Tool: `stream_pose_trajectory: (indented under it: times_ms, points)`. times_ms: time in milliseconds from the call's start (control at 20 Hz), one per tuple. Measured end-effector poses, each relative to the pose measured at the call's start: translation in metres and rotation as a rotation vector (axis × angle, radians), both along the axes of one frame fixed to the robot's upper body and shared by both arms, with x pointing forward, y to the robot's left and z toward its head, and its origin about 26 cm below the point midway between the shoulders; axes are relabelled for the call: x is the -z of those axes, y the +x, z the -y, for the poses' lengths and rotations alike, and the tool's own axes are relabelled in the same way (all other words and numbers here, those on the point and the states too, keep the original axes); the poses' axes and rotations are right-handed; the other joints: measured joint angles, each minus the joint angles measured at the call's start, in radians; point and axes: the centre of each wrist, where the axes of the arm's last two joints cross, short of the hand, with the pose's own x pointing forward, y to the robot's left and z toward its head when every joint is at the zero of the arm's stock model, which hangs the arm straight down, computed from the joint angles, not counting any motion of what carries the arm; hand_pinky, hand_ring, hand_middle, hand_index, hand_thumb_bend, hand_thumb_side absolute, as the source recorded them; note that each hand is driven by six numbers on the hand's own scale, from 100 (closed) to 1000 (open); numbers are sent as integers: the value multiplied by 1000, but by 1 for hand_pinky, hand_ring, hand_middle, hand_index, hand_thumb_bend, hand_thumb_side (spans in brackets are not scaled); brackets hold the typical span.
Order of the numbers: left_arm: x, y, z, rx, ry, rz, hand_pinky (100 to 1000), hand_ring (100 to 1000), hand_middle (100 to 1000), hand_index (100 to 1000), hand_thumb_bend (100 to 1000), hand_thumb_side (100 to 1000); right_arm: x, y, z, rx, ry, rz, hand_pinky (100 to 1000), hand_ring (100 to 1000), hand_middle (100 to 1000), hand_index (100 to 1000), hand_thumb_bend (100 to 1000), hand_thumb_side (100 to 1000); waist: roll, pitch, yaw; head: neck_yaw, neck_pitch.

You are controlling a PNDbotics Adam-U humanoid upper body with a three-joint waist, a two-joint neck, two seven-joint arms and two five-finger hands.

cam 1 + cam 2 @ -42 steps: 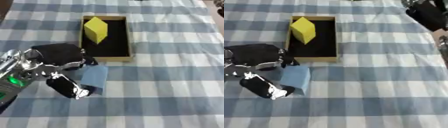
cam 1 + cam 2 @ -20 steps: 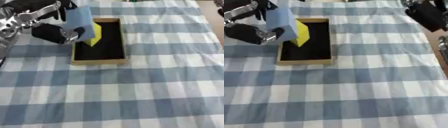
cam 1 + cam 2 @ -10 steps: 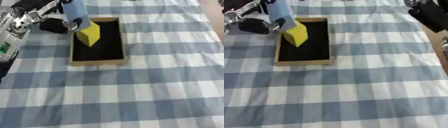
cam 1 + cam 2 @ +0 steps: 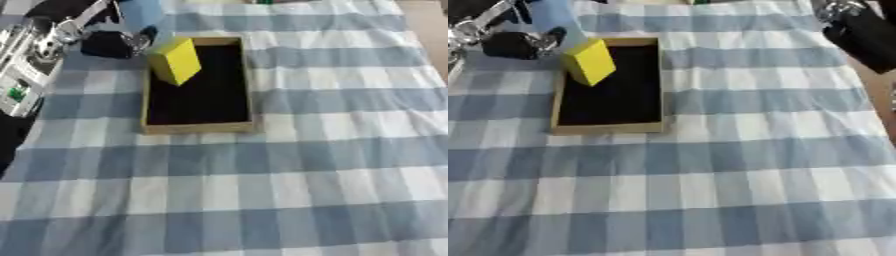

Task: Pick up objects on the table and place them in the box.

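My left hand (image 4: 109, 42) is curled round 1 blue block (image 4: 140, 14), held up just beyond the box's (image 4: 199, 127) far-left corner. 1 yellow block (image 4: 175, 61) leans in the box, just right of that hand. Right hand (image 4: 866, 31) sits far right; fingers: can't tell.

left arm: enters from the view's upper left, silver and black links angled toward the top centre
left hand (image 4: 109, 42): at the arm's tip, dark fingers curled round a pale blue block (image 4: 140, 12) that stands up past its knuckles
right arm: a black forearm shows in the right eye view's upper right corner
right hand (image 4: 842, 11): only partly in view at the top edge; its fingers cannot be made out
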Motion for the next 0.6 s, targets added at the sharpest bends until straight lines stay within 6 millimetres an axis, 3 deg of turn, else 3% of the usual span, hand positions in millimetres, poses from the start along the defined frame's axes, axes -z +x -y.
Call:
stream_pose_trajectory:
  times_ms: [600]
  points:
    - [-26, -16, 13, 95, -104, -78, 563, 584, 541, 775, 100, 642, 3, 0, 1, 8, 3, -13, 819, 794, 582, 821, 100, 876, 15, 5, -1, -6, -4]
